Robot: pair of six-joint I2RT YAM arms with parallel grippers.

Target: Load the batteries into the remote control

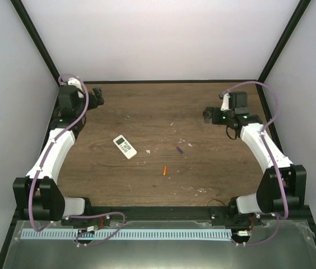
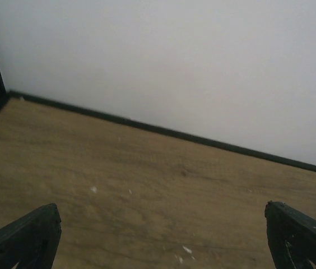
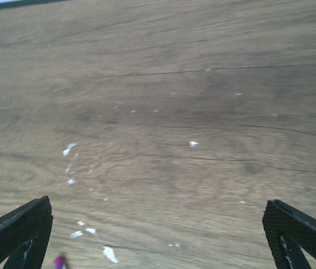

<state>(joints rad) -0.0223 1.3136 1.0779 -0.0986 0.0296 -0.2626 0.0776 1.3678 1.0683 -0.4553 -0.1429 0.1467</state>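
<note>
Two batteries lie loose on the tabletop (image 1: 147,106), the purple battery (image 1: 179,149) right of centre and the orange battery (image 1: 164,171) just nearer the bases, while the remote control (image 1: 125,147) lies flat to their left, apart from both. The left tool (image 1: 94,98) and the right tool (image 1: 208,115) are spread wide and empty, held near the far corners, well apart from these things. For a first pick, the right tool is best lowered over the purple battery with its jaws set across the thin body, then closed gently so that it is not flicked away.
</note>
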